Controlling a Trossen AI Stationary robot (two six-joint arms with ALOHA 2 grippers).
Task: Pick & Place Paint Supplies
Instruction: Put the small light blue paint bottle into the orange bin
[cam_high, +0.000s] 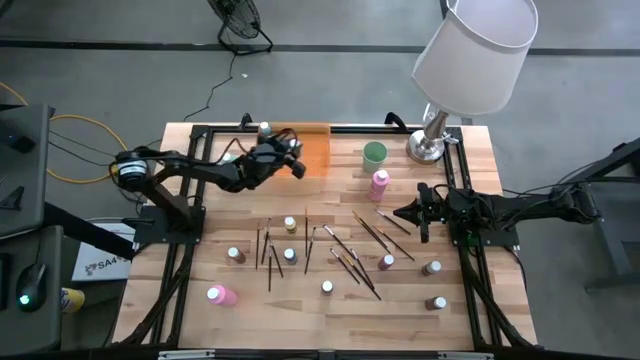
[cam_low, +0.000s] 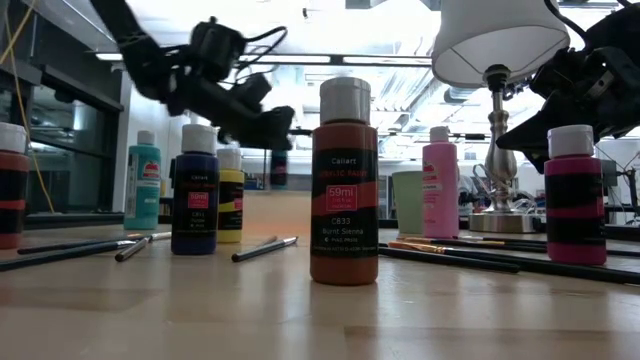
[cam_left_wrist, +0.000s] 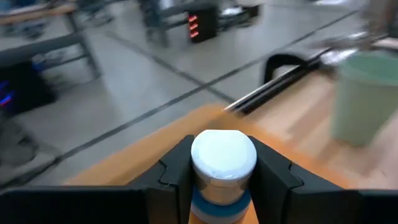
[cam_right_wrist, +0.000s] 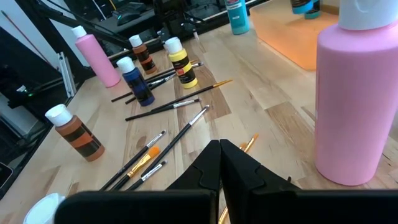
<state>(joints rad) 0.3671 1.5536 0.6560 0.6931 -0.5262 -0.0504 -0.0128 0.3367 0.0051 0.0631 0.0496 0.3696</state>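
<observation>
My left gripper (cam_high: 296, 163) hangs over the translucent orange tray (cam_high: 315, 150) at the table's far side, shut on a blue paint bottle with a white cap (cam_left_wrist: 222, 158). My right gripper (cam_right_wrist: 219, 152) waits shut at the table's right (cam_high: 413, 213), holding nothing, beside a tall pink bottle (cam_right_wrist: 354, 93). Small white-capped bottles (cam_high: 290, 225) stand across the tabletop, and thin dark paintbrushes (cam_high: 350, 250) lie flat among them. A brown bottle (cam_low: 343, 185) stands nearest the low camera. A teal bottle (cam_high: 265, 130) stands by the far edge. My left gripper pinches the blue bottle between its two fingers (cam_left_wrist: 177, 168), one on each side, at the lower part of the white cap and the neck (cam_left_wrist: 221, 186). The fingers reach out nearly level over the tray. The bottle hangs clear of the tray.
A pale green cup (cam_high: 374, 153) stands just right of the tray. A table lamp with a white shade (cam_high: 470, 60) fills the far right corner. A black frame rail (cam_high: 330, 128) runs along the table's far edge.
</observation>
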